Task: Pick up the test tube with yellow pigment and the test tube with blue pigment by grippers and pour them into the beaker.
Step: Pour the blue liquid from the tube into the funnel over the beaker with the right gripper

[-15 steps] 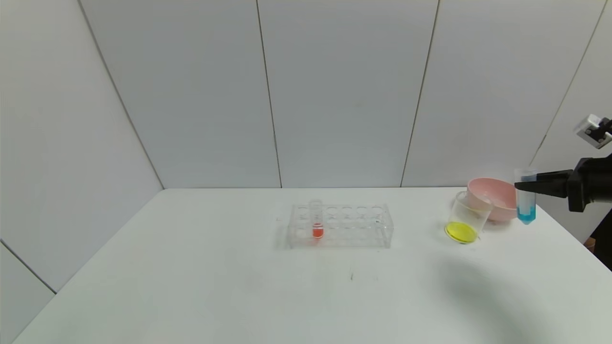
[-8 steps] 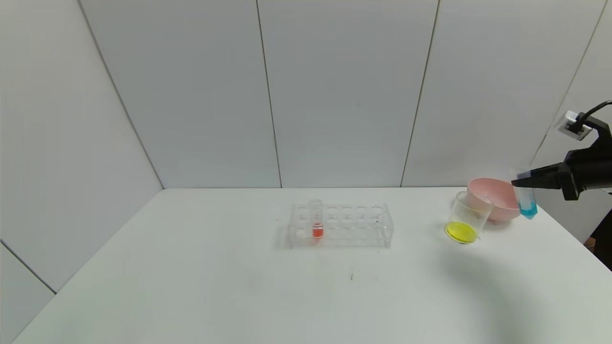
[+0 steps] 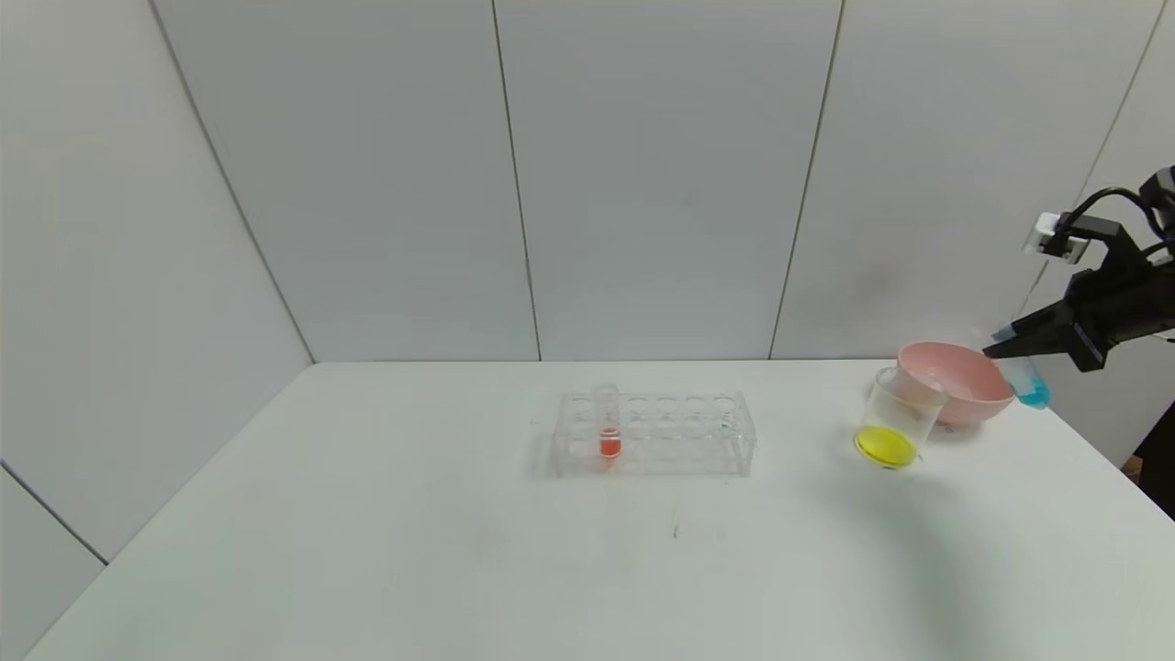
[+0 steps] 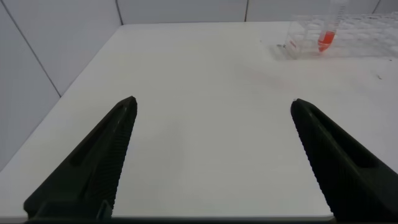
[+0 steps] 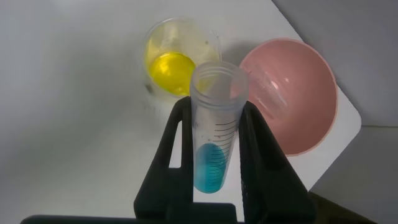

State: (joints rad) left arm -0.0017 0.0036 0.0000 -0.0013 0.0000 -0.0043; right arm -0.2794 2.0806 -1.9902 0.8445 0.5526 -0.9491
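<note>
My right gripper (image 3: 1001,347) is shut on the test tube with blue pigment (image 3: 1028,381), held tilted in the air above the pink bowl's right side. In the right wrist view the tube (image 5: 214,134) sits between my fingers with cyan liquid at its bottom and its mouth toward the beaker. The beaker (image 3: 895,429) stands left of the bowl with yellow liquid in it; it also shows in the right wrist view (image 5: 176,62). The test tube with yellow pigment lies emptied in the pink bowl. My left gripper (image 4: 212,106) is open over bare table near the left front.
A pink bowl (image 3: 955,381) stands behind the beaker near the table's right edge. A clear tube rack (image 3: 654,433) at mid-table holds a red-orange-filled tube (image 3: 609,422). The white table (image 3: 459,551) ends close to the right of the bowl.
My right gripper has turned, tilting the blue tube from upright to slanted, mouth toward the beaker. The beaker, bowl and rack have not moved.
</note>
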